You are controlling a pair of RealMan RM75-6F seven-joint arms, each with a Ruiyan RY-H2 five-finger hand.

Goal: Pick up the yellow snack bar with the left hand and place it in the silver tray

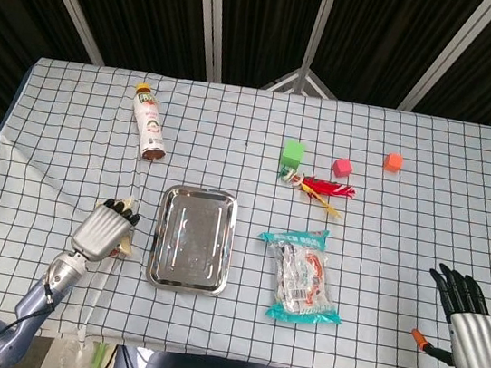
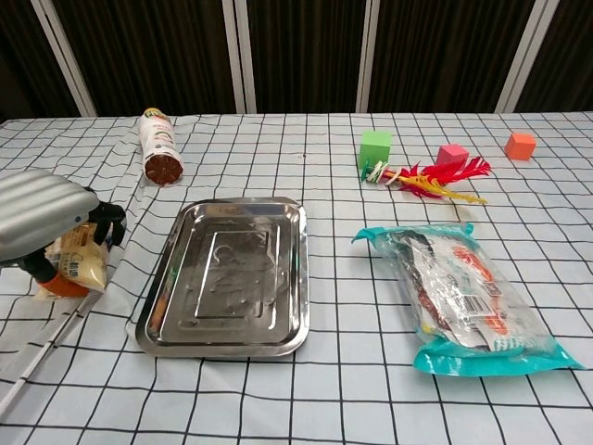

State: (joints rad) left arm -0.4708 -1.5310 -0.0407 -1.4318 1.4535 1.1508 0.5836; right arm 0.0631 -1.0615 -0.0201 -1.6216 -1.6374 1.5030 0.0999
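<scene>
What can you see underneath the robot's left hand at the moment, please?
The yellow snack bar lies under the left hand, fingers curled over it. Only its near end shows; the rest is covered, as is the tablecloth beneath.

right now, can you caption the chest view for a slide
Left hand closing over the yellow snack bar beside the silver tray, tablecloth bunching underneath.

My table [image 1: 427,191] wears a black-gridded white cloth [image 1: 67,150] (rumpled at its left edge). On it I see a silver tray [image 1: 188,278], lying bottle [image 1: 150,122], clear snack packet [image 1: 303,279], three cubes and red feathers [image 1: 325,189].
</scene>
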